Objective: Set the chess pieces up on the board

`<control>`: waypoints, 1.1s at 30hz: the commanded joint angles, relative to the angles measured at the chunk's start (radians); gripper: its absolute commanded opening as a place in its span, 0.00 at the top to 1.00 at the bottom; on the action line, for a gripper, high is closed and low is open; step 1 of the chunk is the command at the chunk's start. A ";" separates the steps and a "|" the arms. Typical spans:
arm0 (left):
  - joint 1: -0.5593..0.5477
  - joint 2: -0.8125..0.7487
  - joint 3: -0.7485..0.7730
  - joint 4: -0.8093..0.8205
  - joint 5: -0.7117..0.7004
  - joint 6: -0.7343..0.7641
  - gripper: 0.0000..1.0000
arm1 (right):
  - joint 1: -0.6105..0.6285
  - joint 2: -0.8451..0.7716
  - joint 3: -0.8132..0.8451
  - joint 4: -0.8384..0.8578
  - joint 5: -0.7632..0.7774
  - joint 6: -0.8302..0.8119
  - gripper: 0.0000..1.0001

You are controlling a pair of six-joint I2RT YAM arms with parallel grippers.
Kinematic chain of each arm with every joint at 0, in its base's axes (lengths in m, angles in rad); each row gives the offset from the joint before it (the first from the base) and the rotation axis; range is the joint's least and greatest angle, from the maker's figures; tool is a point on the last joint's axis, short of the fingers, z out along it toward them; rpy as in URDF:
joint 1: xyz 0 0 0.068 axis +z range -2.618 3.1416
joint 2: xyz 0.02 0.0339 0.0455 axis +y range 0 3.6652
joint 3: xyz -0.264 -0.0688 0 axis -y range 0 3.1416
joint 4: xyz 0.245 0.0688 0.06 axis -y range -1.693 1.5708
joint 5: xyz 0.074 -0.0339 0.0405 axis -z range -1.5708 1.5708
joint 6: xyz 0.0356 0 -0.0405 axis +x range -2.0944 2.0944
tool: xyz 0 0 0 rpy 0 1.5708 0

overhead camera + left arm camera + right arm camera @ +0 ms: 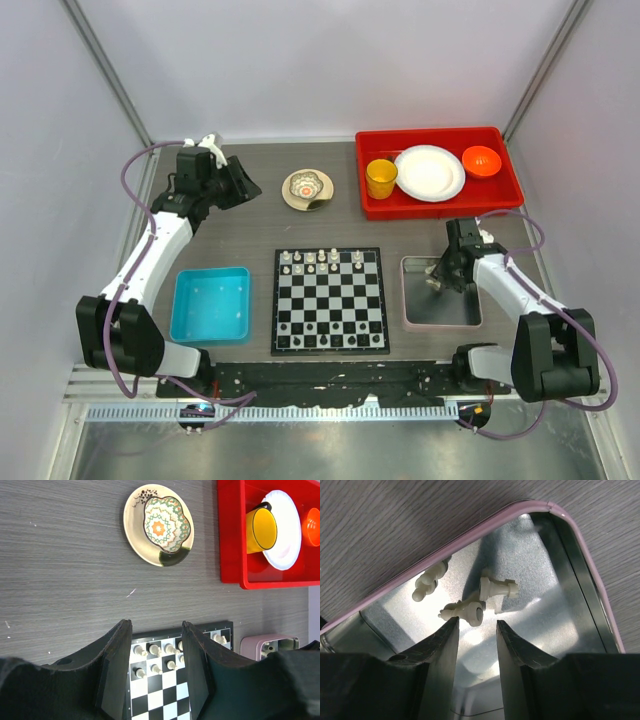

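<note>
The board [330, 310] lies flat at the table's middle, with several cream chess pieces [310, 262] standing on its two far rows. They also show in the left wrist view [155, 652] between my fingers. My left gripper [238, 186] hangs open and empty high over the far left of the table [156, 627]. My right gripper [440, 277] is open and empty, low inside the grey pink-rimmed tray [555, 545]. Three chess pieces lie on their sides there: one [466, 613] just beyond my fingertips [476, 625], one [497, 587] behind it, one [427, 582] by the rim.
A blue bin [210, 305] sits left of the board. A patterned bowl on a saucer [307, 188] stands behind the board. A red tray [500, 190] at the back right holds a yellow cup [380, 178], a white plate [430, 172] and an orange bowl [481, 160].
</note>
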 commanded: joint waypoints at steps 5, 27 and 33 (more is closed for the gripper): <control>0.007 0.000 0.001 0.052 0.019 -0.005 0.52 | -0.017 0.036 0.003 0.047 0.011 0.000 0.58; 0.007 0.003 0.002 0.050 0.018 -0.005 0.51 | -0.030 0.059 -0.027 0.090 -0.015 -0.004 0.64; 0.008 0.003 0.002 0.050 0.019 -0.005 0.52 | -0.030 0.045 -0.034 0.087 -0.027 -0.003 0.69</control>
